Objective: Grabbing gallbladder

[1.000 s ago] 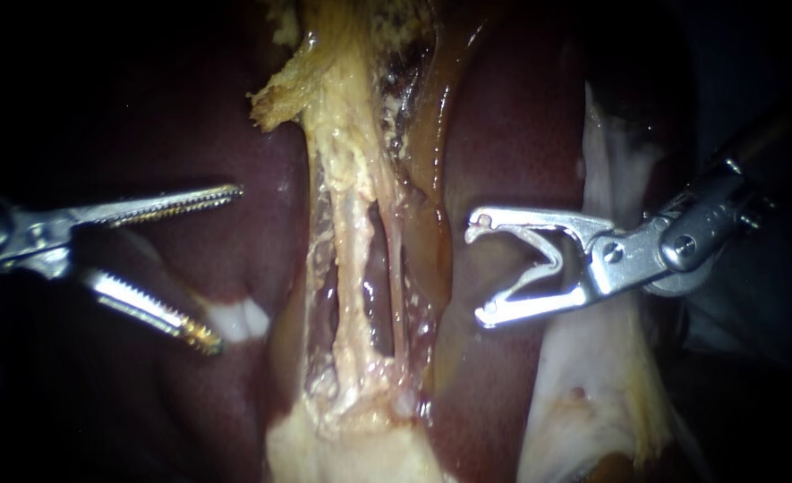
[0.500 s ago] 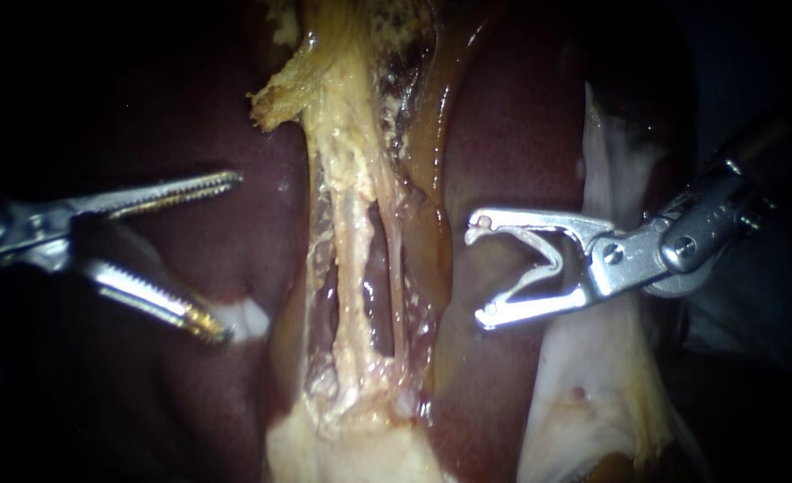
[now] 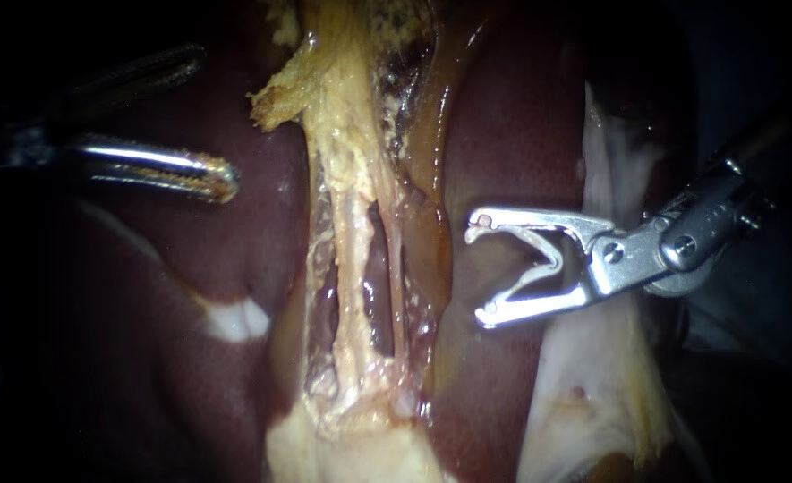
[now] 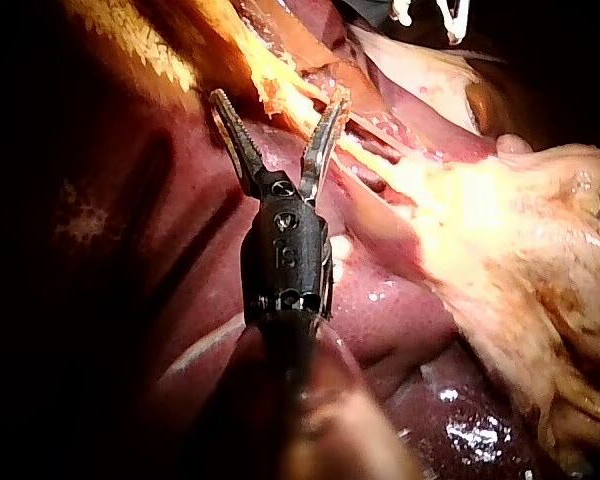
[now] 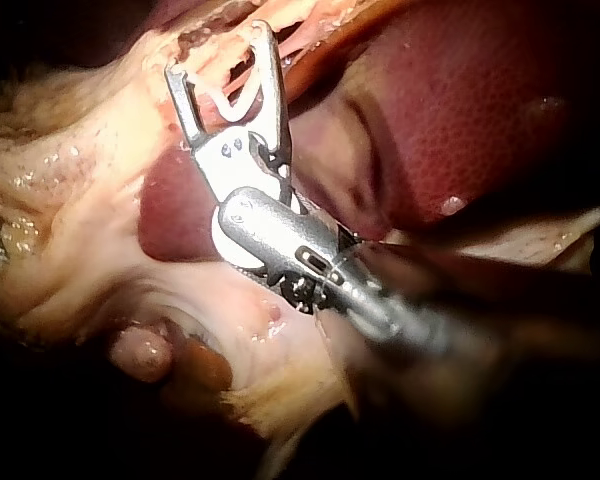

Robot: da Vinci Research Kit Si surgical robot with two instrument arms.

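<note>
A band of yellowish tissue [image 3: 346,179] runs down the middle between dark red liver lobes [image 3: 512,125], with two thin pale tubes [image 3: 360,268] bared in it. A glossy amber strip [image 3: 427,179] lies along its right side. My left instrument [image 3: 215,121] hovers over the left lobe, left of the band's upper part, jaws open and empty. The left wrist view shows its jaws [image 4: 278,98] spread, with the yellow tissue [image 4: 280,85] just ahead. To the right of the tubes, my right instrument [image 3: 478,268] is open and holds an open V-shaped clip between its jaws; it also shows in the right wrist view [image 5: 220,50].
A white patch [image 3: 234,319] marks the left liver lobe. Pale whitish tissue [image 3: 592,385] hangs below and behind the right instrument. A pale fatty mass [image 3: 351,447] fills the lower middle. The outer edges are dark.
My left instrument has risen toward the upper left and turned, so the white patch on the liver now lies bare. The right instrument has not moved.
</note>
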